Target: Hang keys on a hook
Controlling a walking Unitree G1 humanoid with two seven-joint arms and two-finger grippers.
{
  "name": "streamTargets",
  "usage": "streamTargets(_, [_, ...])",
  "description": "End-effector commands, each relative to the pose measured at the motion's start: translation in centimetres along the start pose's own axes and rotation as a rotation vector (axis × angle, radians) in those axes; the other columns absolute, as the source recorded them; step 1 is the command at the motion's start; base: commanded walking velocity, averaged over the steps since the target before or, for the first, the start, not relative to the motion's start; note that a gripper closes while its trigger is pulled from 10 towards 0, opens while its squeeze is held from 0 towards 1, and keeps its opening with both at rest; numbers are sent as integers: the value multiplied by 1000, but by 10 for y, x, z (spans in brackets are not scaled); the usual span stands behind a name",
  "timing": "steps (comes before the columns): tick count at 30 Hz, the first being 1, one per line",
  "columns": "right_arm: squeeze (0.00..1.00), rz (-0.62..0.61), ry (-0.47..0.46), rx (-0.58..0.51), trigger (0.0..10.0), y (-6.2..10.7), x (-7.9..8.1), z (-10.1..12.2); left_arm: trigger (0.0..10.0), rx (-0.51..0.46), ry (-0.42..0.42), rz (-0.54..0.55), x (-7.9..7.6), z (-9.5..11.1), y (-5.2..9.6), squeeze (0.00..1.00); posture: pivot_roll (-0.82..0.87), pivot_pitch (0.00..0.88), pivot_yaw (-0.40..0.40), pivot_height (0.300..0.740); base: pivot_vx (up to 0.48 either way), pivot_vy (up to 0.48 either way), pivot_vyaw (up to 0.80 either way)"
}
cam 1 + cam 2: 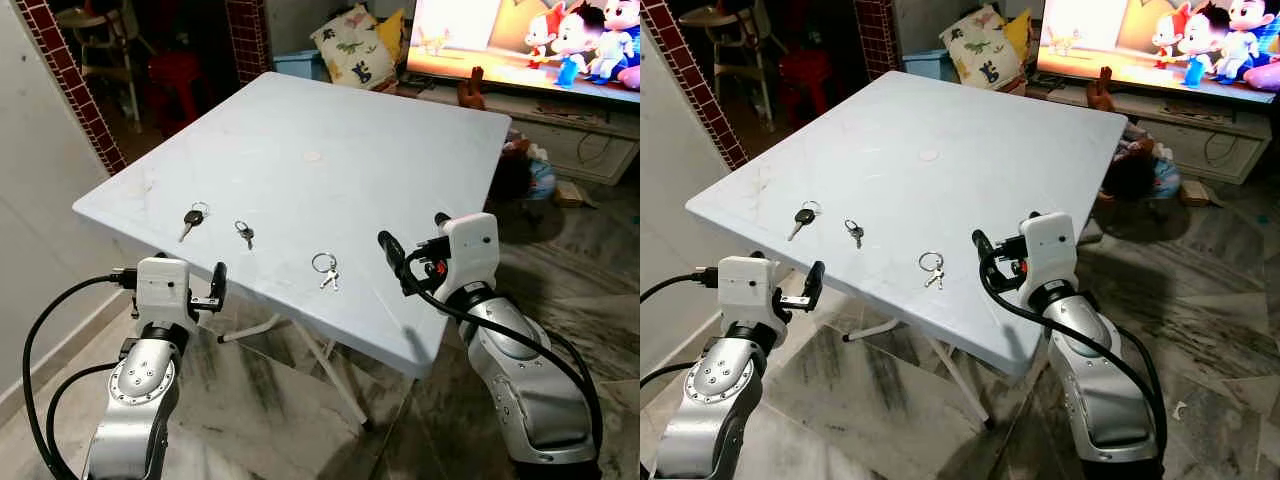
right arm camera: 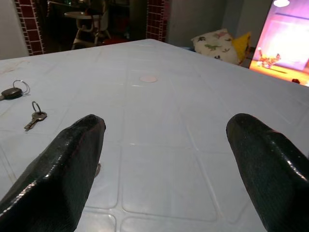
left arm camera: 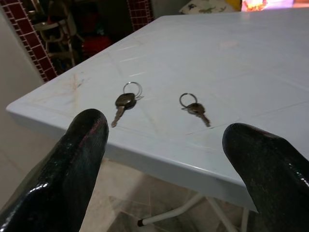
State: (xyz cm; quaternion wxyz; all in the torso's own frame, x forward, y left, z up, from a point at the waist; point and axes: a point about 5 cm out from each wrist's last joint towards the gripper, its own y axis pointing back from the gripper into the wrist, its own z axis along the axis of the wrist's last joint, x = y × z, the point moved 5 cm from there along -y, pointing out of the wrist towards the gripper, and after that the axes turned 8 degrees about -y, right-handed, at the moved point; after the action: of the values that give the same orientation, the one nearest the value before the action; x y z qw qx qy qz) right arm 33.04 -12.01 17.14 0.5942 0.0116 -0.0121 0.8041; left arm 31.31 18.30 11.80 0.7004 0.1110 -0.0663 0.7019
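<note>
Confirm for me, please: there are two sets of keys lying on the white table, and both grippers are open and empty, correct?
Not quite: three lie on the white table, as the left eye view shows: black-headed key, small key, ringed keys. Left gripper and right gripper are open, empty.

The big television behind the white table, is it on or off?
On. The television screen glows brightly with a colourful cartoon picture, beyond the far edge of the white plastic table.

table (image 1: 330, 120) open (keys (image 1: 326, 270) near edge)
</note>
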Motion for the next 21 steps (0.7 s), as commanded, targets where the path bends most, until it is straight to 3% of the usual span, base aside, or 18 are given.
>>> streamTargets(1, [0, 12, 4, 3, 10000, -1, 2, -1, 10000, -2, -3, -5, 1, 0, 2, 0, 18, 16, 41, 740, 0, -270, 0])
streamTargets(12, [0, 18, -17, 11, 10000, 1, 4, -3, 10000, -1, 5, -7, 0, -1, 2, 0, 17, 14, 40, 740, 0, -410, 0])
streamTargets(21, [0, 35, -12, 7, 10000, 0, 6, -2, 10000, 8, 35, 18, 7, -5, 2, 0, 24, 7, 38, 740, 0, 0, 0])
